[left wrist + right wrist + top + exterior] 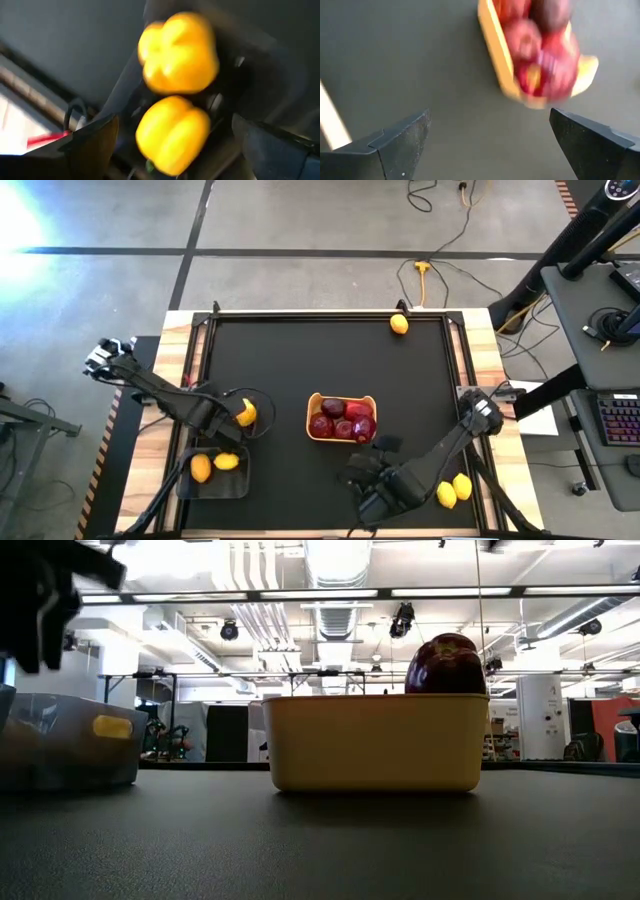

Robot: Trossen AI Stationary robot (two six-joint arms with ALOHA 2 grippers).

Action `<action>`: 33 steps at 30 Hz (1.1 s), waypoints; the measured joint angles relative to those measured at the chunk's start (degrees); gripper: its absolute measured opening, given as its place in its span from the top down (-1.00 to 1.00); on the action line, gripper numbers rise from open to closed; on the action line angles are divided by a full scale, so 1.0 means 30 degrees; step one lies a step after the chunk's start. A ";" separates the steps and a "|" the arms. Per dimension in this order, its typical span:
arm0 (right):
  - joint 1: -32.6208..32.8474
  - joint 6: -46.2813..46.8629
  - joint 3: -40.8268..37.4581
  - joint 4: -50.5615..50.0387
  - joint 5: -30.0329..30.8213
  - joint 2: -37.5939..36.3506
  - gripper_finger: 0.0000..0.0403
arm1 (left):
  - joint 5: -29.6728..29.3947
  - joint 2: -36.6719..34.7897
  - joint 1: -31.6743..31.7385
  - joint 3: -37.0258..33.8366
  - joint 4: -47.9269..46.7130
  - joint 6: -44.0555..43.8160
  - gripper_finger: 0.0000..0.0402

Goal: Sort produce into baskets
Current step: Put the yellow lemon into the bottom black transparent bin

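Observation:
My left gripper [173,121] is open and empty, just above a dark see-through bin [213,480]; it also shows in the low view [40,595]. Two yellow peppers [177,52] [172,132] lie in that bin below the fingers. Another yellow piece [245,415] shows beside this gripper; I cannot tell whether it rests on the table. My right gripper [490,114] is open and empty, just near of the yellow-tan tray [342,438], which holds several dark red fruits [340,420]. One lemon [399,324] lies on the mat by the far edge.
Two lemons [454,490] lie at the near right beside my right arm. The black mat [300,360] is bare between the tray and the far lemon. In the low view the tray [372,745] stands mid-table and the bin [65,755] at the left.

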 joint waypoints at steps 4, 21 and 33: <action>0.0416 0.3584 -0.3388 0.0003 -0.4731 -0.1986 -0.99 | -0.3475 -0.0110 -0.2066 0.1402 0.1143 -0.0044 -0.85; 0.2709 1.7698 -1.7476 0.8442 -1.3911 -0.7443 -0.86 | -1.3281 0.0919 -0.8369 -0.1279 2.6464 1.9051 -0.85; 0.2886 1.8811 -1.9805 1.1407 -1.6701 -0.7450 -0.35 | -1.3363 0.1169 -0.8238 -0.2238 2.7055 1.7847 -0.85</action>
